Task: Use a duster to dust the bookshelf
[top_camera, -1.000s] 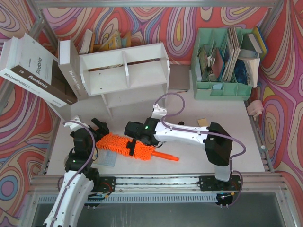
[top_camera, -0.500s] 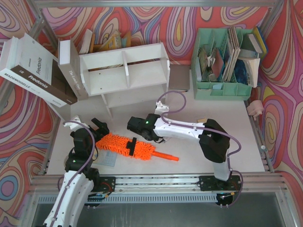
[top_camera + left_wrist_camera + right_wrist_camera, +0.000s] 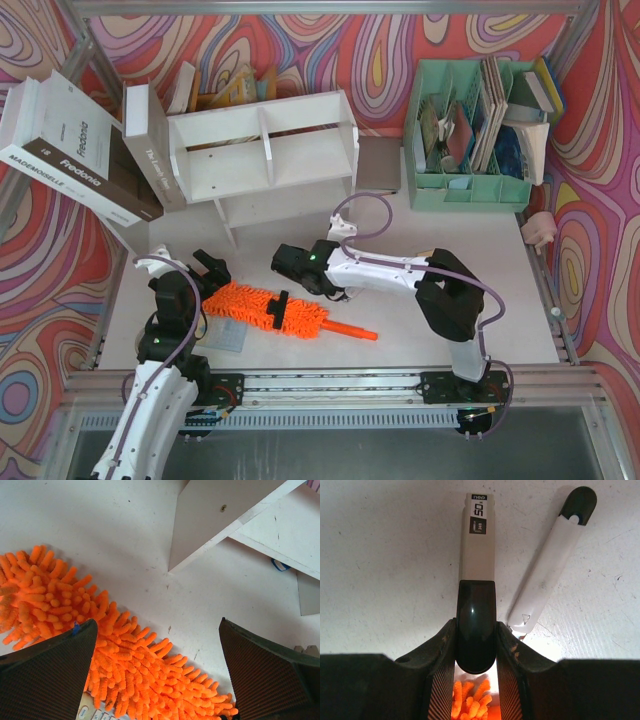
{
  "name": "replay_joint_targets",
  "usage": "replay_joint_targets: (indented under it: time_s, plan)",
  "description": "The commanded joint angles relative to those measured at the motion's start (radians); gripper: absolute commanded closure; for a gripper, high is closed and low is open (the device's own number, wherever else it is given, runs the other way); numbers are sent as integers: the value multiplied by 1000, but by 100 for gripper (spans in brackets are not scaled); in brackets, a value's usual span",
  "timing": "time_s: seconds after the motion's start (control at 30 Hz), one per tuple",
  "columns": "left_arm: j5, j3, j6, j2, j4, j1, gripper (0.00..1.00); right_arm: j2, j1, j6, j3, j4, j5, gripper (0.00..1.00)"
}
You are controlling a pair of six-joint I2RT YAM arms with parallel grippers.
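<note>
The orange fluffy duster (image 3: 262, 306) lies on the table in front of the white bookshelf (image 3: 265, 150), its thin handle (image 3: 352, 331) pointing right. A black strip crosses its middle. My left gripper (image 3: 207, 274) is open over the duster's left end; in the left wrist view the duster (image 3: 130, 675) lies between my wide-apart fingers (image 3: 157, 625), with a shelf foot (image 3: 210, 520) beyond. My right gripper (image 3: 290, 262) is shut on a grey-and-black stapler, just beyond the duster. A box cutter (image 3: 550, 565) lies beside it.
Large books (image 3: 70, 140) lean left of the shelf. A mint-green file organiser (image 3: 470, 130) stands at the back right, a brown notebook (image 3: 378, 165) beside the shelf. A calculator (image 3: 225, 338) lies partly under the duster. A small tan block (image 3: 428, 258) lies mid-table.
My right gripper has drawn back from the duster's middle toward the shelf, with its elbow swinging left. The left arm and the duster have not moved.
</note>
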Motion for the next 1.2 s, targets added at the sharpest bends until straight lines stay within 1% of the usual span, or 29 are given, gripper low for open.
replay_joint_targets:
  time_s: [0.0, 0.17, 0.27, 0.33, 0.4, 0.43, 0.6, 0.7, 0.8, 0.97, 1.03, 1.17]
  plan:
    - [-11, 4, 4, -8, 22, -3, 2, 24, -5, -10, -7, 22, -12, 79]
    - [-9, 4, 3, -10, 21, -3, 2, 18, -5, -9, -6, 19, -13, 69]
    - [-9, 5, 3, -12, 20, -2, 2, 8, -3, -8, -6, 17, -13, 58]
    - [-9, 6, 2, -11, 20, -3, 2, 1, -3, -10, -6, 15, -14, 56]
    - [-11, 6, 4, -13, 19, -2, 2, -5, -4, -22, -6, 22, -14, 47]
    - [-11, 6, 4, -14, 18, -2, 2, -9, -3, -26, -7, 26, -14, 45]
    - [-14, 6, 4, -19, 13, -2, 2, -42, -2, -85, -22, 88, -27, 43]
    - [-17, 6, 4, -21, 12, -3, 2, -87, 16, -187, -63, 211, -44, 43]
    - [-19, 6, 5, -21, 11, -3, 2, -116, 60, -290, -83, 320, -42, 41]
    - [-22, 6, 4, -21, 10, -2, 1, -64, 113, -341, 24, 276, -57, 41]
    - [-24, 6, 3, -19, 10, -2, 2, -49, 130, -379, 40, 302, -93, 40]
    - [-26, 7, 2, -19, 9, -2, 1, -54, 138, -421, 4, 415, -212, 39]
